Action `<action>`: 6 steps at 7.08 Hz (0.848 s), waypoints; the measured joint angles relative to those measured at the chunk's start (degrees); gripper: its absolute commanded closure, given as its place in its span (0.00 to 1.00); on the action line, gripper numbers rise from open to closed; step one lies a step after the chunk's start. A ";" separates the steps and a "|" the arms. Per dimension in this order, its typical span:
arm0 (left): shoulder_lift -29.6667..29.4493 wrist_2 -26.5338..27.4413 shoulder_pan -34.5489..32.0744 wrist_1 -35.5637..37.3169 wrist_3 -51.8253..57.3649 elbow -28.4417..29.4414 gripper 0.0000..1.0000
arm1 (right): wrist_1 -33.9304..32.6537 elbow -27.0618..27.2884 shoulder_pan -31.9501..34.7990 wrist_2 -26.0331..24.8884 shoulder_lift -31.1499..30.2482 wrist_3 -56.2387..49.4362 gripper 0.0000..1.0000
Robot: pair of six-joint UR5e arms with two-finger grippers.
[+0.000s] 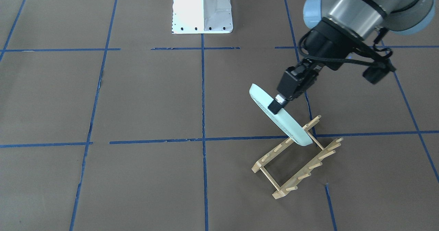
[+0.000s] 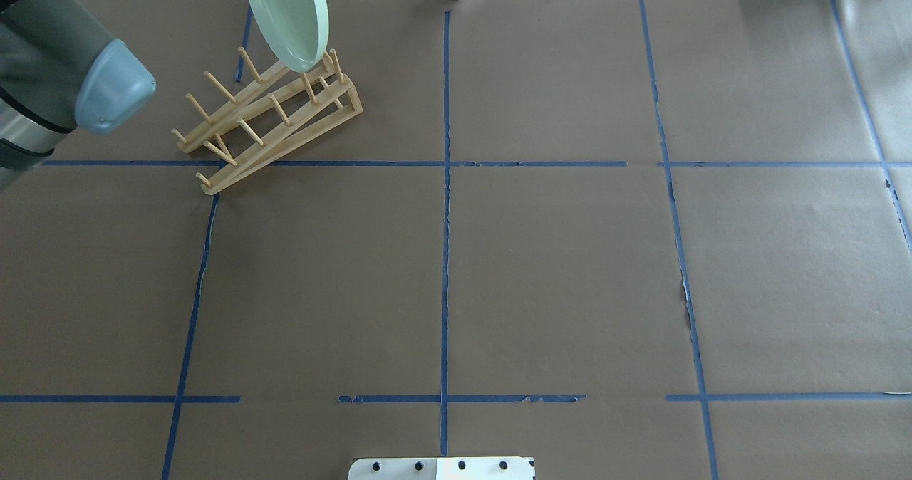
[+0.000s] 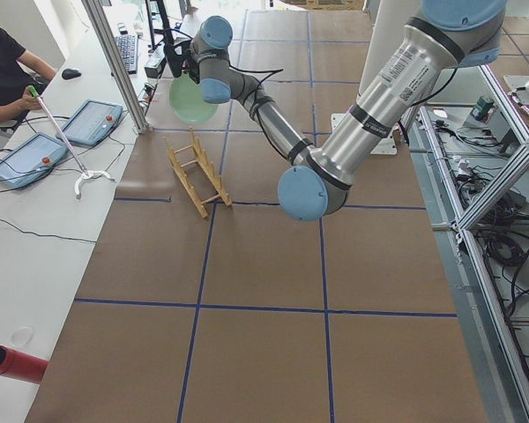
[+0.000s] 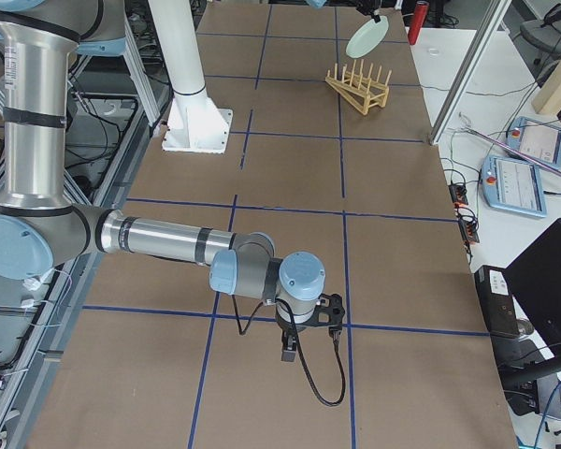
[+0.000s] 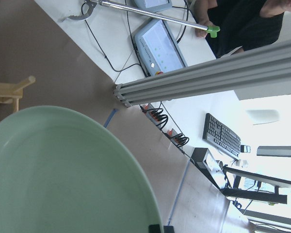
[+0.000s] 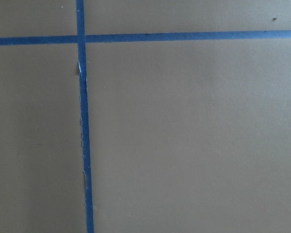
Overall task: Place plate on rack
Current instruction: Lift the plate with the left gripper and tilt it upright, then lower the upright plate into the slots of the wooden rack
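Nearest in the front-facing view stands one rack of light bare wood. It has two parallel rails, each with a row of round upright pegs, about six on the rail that shows fully. Two thin crossbars join the rails.

Directly over the rack hangs one plate. It is round, smooth and pale mint green, with a raised rim and faint rings on its face. It stands on edge and is tilted. Its lower rim is just above the peg tips, and I cannot tell if it touches them.

Above the rack, the left gripper pinches the upper rim of the plate between its two black fingers. The left arm, grey metal with blue plastic caps, comes down to it.

Beyond the rack lies one table covered with matt brown paper. Blue tape lines cross the paper in a grid. Farther on stands one white base with small bolt holes.

The right gripper points down over the paper, well apart from the rack. It shows only in the right side view, so I cannot tell how its jaws stand.
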 measured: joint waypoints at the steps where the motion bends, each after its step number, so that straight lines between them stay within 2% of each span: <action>1: 1.33 2.19 -0.78 -8.20 -0.94 3.27 1.00 | 0.00 0.00 0.00 0.00 0.01 0.00 0.00; 3: 1.70 6.16 -0.92 -19.83 -2.34 10.43 1.00 | 0.00 0.00 0.00 0.00 0.03 0.00 0.00; 6: 0.54 9.74 -0.30 -25.11 -2.67 15.08 1.00 | 0.00 0.00 0.00 0.00 0.01 0.00 0.00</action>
